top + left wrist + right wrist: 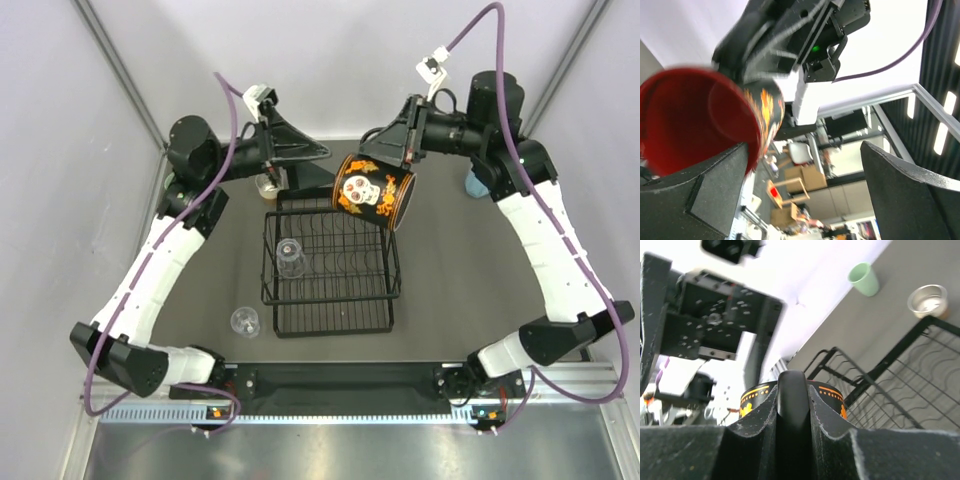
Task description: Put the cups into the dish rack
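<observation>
Pinched between the pads of the right end effector (pixel 793 402) is the black handle (pixel 792 382) of the red-lined dark cup (pixel 372 192), which hangs tilted in the air over the far right corner of the dish rack (pixel 330 301). It looks like glazed ceramic: stiff, heavier than the plastic glasses, probably slick, and liable to chip on the wires. Held by the handle alone it may swivel, so that grip is fair but calls for a slow set-down.

The left end effector (pixel 802 150) is spread wide and holds nothing. One of its fingers (pixel 700 195) is just beside the cup's red mouth, and it seems the nearest thing in the way. A clear glass (pixel 290 256) stands in the rack's left half, with open wire to its right. Another clear glass (pixel 245 321) sits on the counter (pixel 450 260) by the rack's near left corner. A tan-brown cup (pixel 267 187) stands just beyond the rack's far edge. A light blue mug (pixel 477 186) is well off to the right behind the arm, and a pale green tumbler (pixel 863 279) stands farther back.
</observation>
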